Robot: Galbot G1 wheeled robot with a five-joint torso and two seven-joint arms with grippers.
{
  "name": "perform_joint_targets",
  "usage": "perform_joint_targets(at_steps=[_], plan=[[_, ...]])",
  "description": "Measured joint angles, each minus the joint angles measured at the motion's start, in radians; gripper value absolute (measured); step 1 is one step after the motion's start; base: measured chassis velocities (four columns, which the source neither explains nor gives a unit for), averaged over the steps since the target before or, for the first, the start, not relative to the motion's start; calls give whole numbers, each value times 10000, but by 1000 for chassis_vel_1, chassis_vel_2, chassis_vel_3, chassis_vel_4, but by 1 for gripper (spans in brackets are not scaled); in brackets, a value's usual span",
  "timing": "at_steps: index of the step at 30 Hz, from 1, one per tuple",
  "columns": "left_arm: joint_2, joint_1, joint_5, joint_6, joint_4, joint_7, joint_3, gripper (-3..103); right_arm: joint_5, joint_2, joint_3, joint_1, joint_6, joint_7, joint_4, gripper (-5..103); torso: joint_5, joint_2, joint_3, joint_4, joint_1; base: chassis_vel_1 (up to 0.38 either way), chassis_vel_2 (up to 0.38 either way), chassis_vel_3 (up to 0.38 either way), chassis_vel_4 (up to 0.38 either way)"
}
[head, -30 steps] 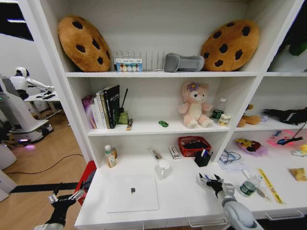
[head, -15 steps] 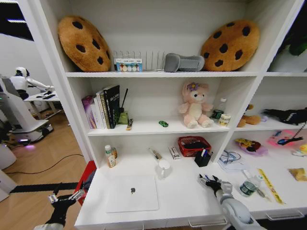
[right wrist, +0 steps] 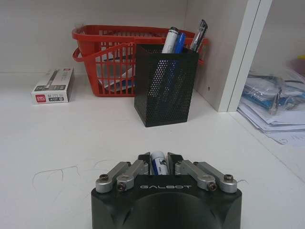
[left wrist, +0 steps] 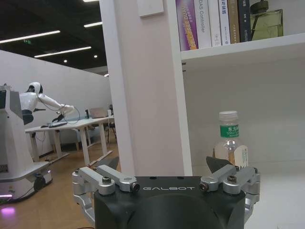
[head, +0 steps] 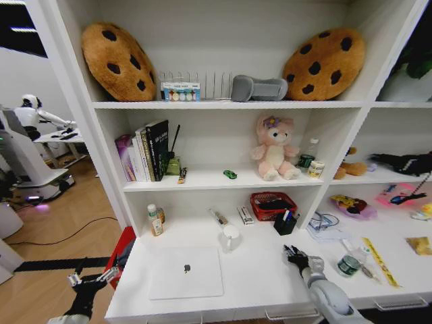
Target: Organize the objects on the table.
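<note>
The long white table (head: 256,277) has its widest bare stretch between the flat silver laptop (head: 186,272), which lies closed near the front left edge, and the right arm. Behind that stretch the shelf unit's white upright (right wrist: 240,52) comes down to the tabletop just beside the black mesh pen cup (right wrist: 164,83). The table's front edge runs just below the laptop, and past the left corner the wooden floor is open.

The right gripper (head: 295,256) hovers low over the table, in front of the pen cup and somewhat apart from it. In the right wrist view its fingers (right wrist: 143,164) are drawn in narrow around a white-and-blue marker pen (right wrist: 157,161), whose labelled end shows between them. The left gripper (head: 88,279) hangs off the table's left front corner, over the floor, with its fingers (left wrist: 224,169) spread wide and nothing between them.

The pen cup holds several pens, a white one with a blue one (right wrist: 177,42) and a black one with a clip (right wrist: 200,31), all standing tilted. Touching the cup's back is a red plastic basket with handles (right wrist: 105,52); there is something dark inside, but it cannot be made out. A small white box with a pen printed on it (right wrist: 53,86) lies flat beside the basket. A small clear bottle with a green label (left wrist: 229,145) stands upright at the table's back left, and a tiny green toy car (head: 230,174) sits on the shelf above, near the pink plush toy (head: 273,147).
</note>
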Motion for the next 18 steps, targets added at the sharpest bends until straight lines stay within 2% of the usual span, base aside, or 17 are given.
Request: perform_joint_targets(at_steps=[1, 2, 11, 16, 17, 18], plan=[[0, 0, 0, 0, 0, 0, 0, 100, -19, 14, 23, -27, 1, 17, 9, 21, -1, 0, 0, -1, 0, 0, 0, 0, 0], [0, 0, 0, 0, 0, 0, 0, 100, -53, 36, 64, -51, 17, 38, 7, 14, -1, 0, 0, -1, 0, 0, 0, 0, 0], [0, 0, 0, 0, 0, 0, 0, 100, -120, 32, 279, -17, 235, 32, 275, 13, -1, 0, 0, -1, 0, 0, 0, 0, 0], [0, 0, 0, 0, 0, 0, 0, 100, -403, -35, 375, 345, 1051, -319, 589, 13, -3, 0, 0, 0, -1, 0, 0, 0, 0], [0, 0, 0, 0, 0, 0, 0, 100, -633, -49, 350, 540, 1404, -433, 567, 13, -4, 0, 0, 0, 0, 0, 0, 0, 0], [0, 0, 0, 0, 0, 0, 0, 100, -633, -49, 350, 540, 1404, -433, 567, 13, -4, 0, 0, 0, 0, 0, 0, 0, 0]])
